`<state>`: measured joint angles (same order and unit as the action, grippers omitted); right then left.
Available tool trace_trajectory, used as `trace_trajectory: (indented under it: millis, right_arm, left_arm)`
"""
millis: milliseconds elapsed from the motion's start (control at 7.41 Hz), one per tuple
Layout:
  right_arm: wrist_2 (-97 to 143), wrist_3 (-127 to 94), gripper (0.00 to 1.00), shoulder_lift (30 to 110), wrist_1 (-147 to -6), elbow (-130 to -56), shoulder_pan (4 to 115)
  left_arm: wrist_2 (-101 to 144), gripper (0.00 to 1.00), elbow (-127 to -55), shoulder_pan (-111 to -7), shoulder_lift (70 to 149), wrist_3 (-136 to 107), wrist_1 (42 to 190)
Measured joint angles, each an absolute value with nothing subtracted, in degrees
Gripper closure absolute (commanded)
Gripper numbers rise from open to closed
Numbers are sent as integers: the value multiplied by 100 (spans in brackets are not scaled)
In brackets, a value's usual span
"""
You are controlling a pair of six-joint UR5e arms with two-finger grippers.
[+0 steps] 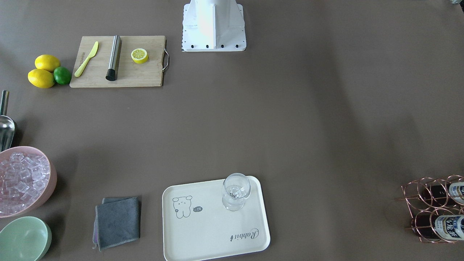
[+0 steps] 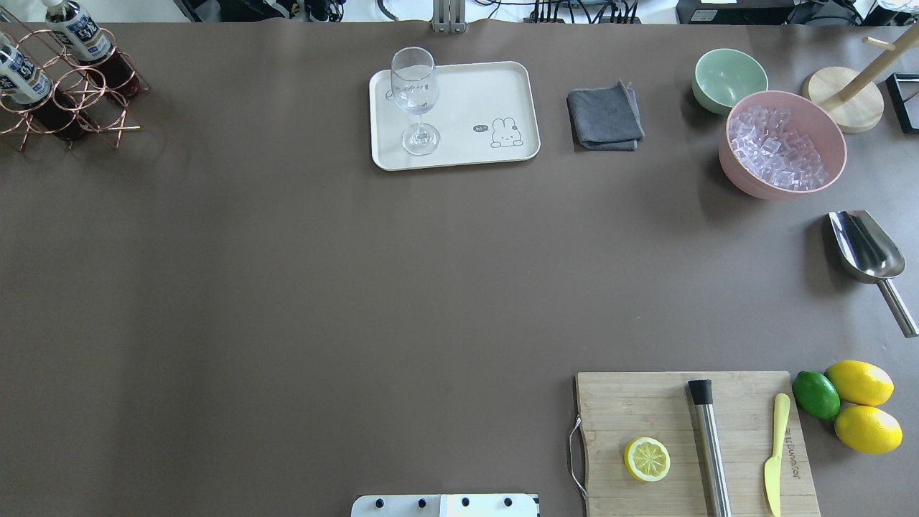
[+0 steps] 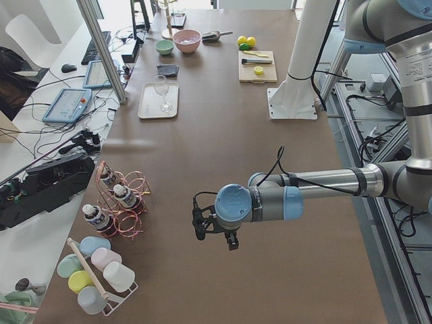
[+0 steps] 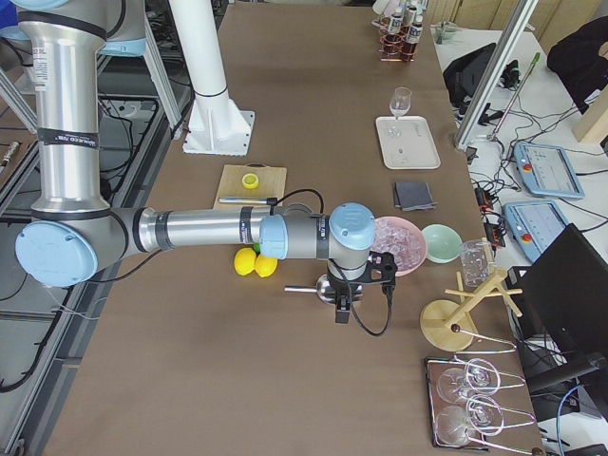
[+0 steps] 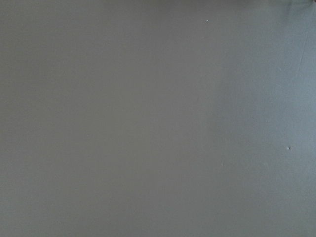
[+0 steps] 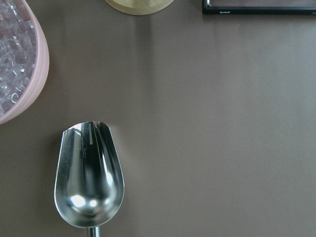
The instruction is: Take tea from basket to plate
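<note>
**While both arms are holding off, nothing is being lifted yet**

Facing the robot: small clear bottles of red-brown tea [image 1: 449, 226] are sitting in the rose-gold wire-ring basket [image 1: 422, 203]. They are well apart from the cream rectangular bear-printed plate [image 1: 214, 232], where a clear stemmed glass [image 1: 235, 192] is standing.

Left side: the left gripper [image 3: 216, 233] is hovering near the basket; its fingers are spread wide.

Right side: the right gripper [image 4: 356, 285] is equally wide open.

The left arm should be lifting one bottle straight up and landing it clear of the glass.

Left arm [image 3: 324, 181] and right arm [image 4: 199, 228] were silver tube, pale-blue joint caps [image 3: 233, 206]; left gripper [image 3: 216, 238], right gripper [image 4: 361, 293] black, cable [image 4: 378, 328] looped behind jaws.
</note>
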<state>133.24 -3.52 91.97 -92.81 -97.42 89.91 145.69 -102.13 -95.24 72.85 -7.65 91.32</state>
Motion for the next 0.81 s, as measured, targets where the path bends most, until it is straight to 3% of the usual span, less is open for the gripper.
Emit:
trace_trajectory:
  millis: [810]
  right_arm:
    - [13354, -349, 0, 9140, -9290, -9697, 8991]
  left_arm:
    - [14457, 1, -10304, -9543, 7227, -785, 9104]
